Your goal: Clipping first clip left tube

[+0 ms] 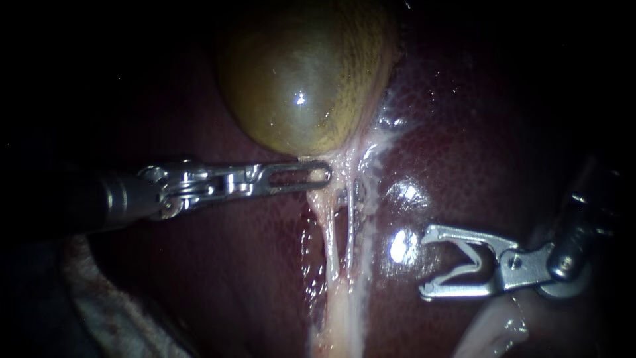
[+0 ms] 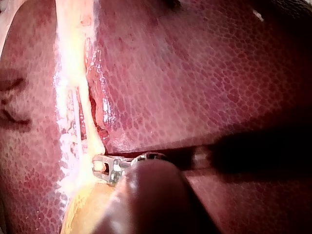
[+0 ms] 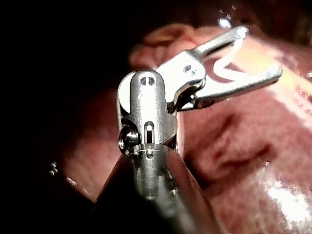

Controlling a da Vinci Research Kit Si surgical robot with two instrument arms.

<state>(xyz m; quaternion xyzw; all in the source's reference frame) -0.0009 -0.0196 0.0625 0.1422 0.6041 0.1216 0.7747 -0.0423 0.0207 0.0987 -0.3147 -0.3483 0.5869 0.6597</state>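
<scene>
Working the rig from my console: my left instrument reaches in across the liver, its jaws pressed together and pinching the pale tissue just under the gallbladder, where the two tubes begin

The left tube, the one I am here to clip, is a thin pale strand. It runs from that pinch down the middle of the liver, well in from the liver's edges. It lies just beside the right tube, with a narrow dark gap between the two before they merge into one broader pale band. My left wrist camera shows the same strand meeting the tip of the pinching jaws, with the yellowish gallbladder wall beside the shaft

My right instrument comes in over bare liver on the far side of the right tube, apart from both tubes. Its jaws stand wide, their mouth turned toward the tubes. The right wrist camera shows a white V-shaped clip seated between them, touching both jaws
</scene>
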